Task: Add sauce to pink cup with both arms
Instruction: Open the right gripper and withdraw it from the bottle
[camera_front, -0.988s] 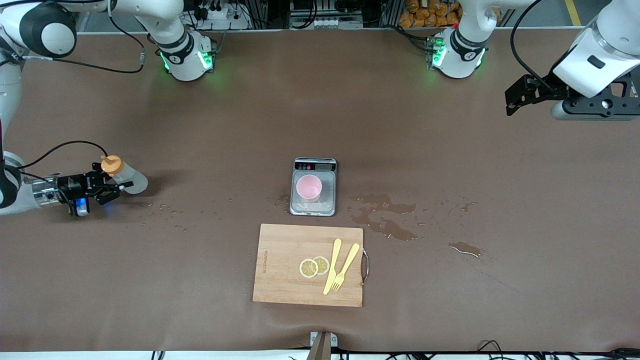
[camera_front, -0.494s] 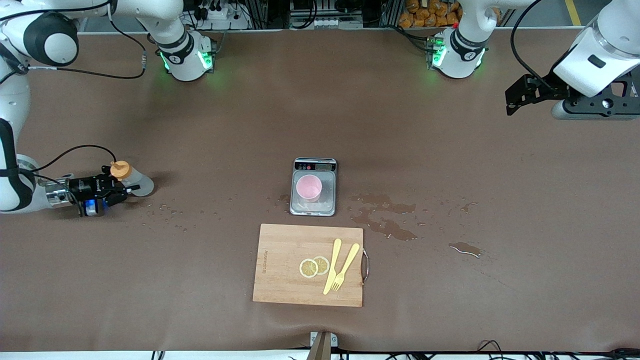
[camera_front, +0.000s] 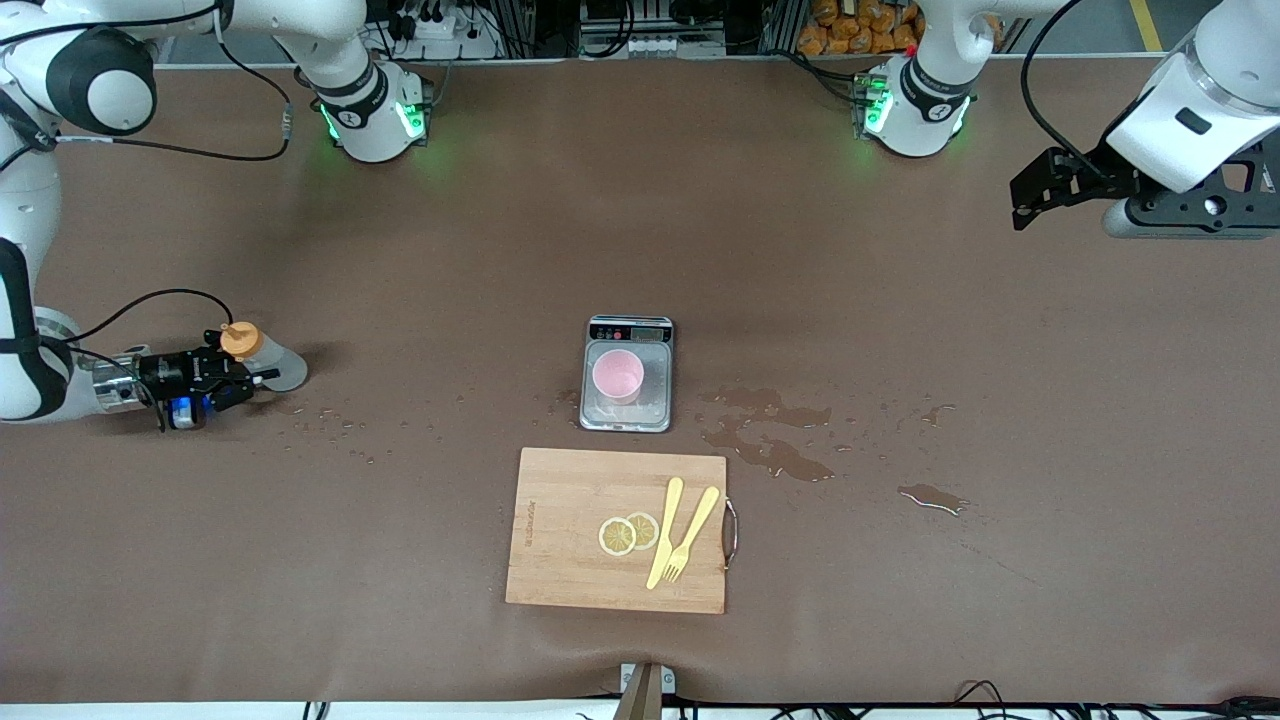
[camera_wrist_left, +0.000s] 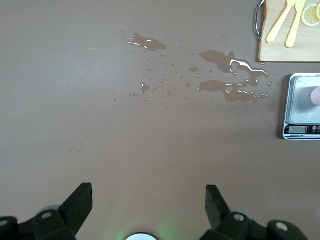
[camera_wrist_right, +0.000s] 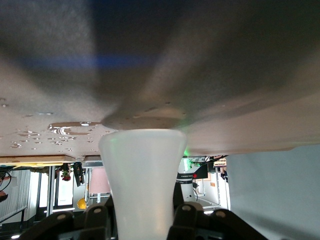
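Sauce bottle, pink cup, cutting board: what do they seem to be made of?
Sauce bottle: likely soft translucent plastic, cloudy grey-white body, matte orange cap. Pink cup: probably matte plastic, even pale color with no shine. Cutting board: looks like light wood or bamboo, faint grain, with a metal handle.

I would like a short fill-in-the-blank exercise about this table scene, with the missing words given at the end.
1. The pink cup stands on the ____.
2. The two lemon slices lie on the wooden ____.
3. The right pincer is around the sauce bottle, whose cap is ____ in colour.
4. The left pincer holds ____.

Missing words: scale; cutting board; orange; nothing
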